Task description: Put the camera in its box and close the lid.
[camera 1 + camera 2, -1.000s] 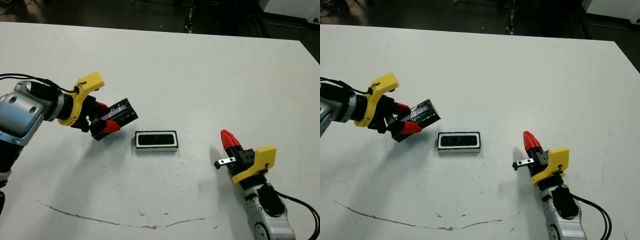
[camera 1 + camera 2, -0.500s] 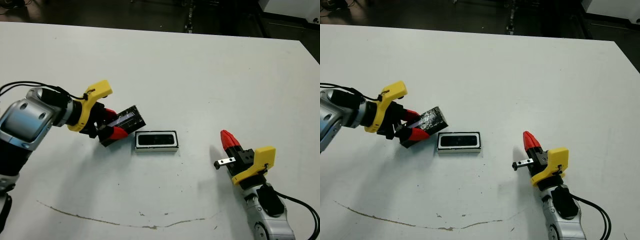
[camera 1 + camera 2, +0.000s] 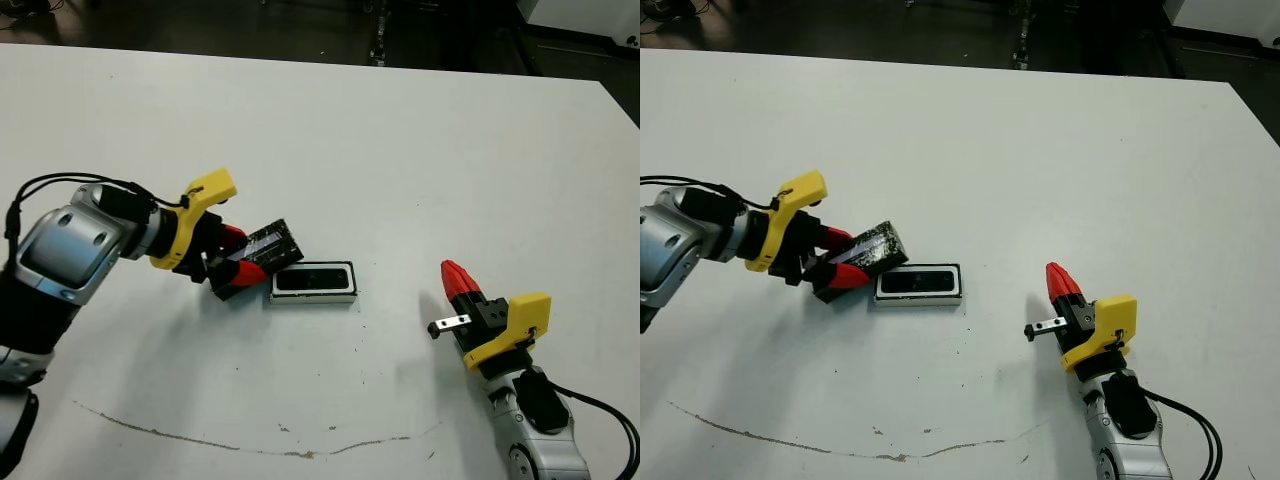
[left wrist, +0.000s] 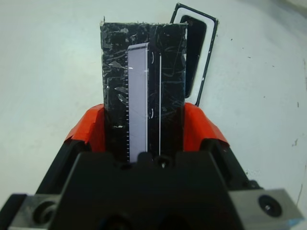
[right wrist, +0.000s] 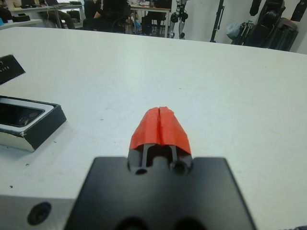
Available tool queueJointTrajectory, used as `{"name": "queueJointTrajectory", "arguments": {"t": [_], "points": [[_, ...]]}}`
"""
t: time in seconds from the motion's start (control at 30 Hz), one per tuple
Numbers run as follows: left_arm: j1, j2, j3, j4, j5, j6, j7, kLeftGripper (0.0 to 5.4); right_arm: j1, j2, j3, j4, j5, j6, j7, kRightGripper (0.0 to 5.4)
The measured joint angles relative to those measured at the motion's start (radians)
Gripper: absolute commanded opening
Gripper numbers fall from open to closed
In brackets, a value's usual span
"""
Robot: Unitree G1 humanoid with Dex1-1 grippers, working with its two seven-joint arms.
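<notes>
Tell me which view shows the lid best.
The left wrist view: the lid fills it, clamped between the left gripper's red fingers. Both eye views show it small and tilted beside the box; the right wrist view catches only a corner.

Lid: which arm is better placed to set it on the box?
Left. The left gripper already clamps the lid right at the end of the box, where the camera lies. The right gripper is shut, empty and off to the side.

On the table (image 3: 400, 130), the camera (image 3: 312, 279) lies in the box (image 3: 313, 296), my left tool (image 3: 238, 262) with the lid (image 3: 258, 255) at its nine o'clock, my right tool (image 3: 456, 279) at its three.
</notes>
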Motion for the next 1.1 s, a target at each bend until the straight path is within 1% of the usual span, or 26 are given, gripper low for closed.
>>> {"name": "queueJointTrajectory", "arguments": {"t": [0.43, 0.73, 1.1], "points": [[-0.011, -0.012, -0.025, 0.017, 0.02, -0.03, -0.017, 3.16, 0.0, 0.0, 0.0, 0.0, 0.0, 0.0, 0.0, 0.0], [-0.012, -0.032, -0.024, 0.016, 0.017, -0.041, -0.032, 3.16, 0.0, 0.0, 0.0, 0.001, 0.0, 0.0, 0.0, 0.0], [-0.002, -0.06, -0.031, -0.015, 0.011, -0.058, -0.048, 3.16, 0.004, 0.0, 0.002, 0.004, -0.002, 0.0, 0.0, 0.0]]}}
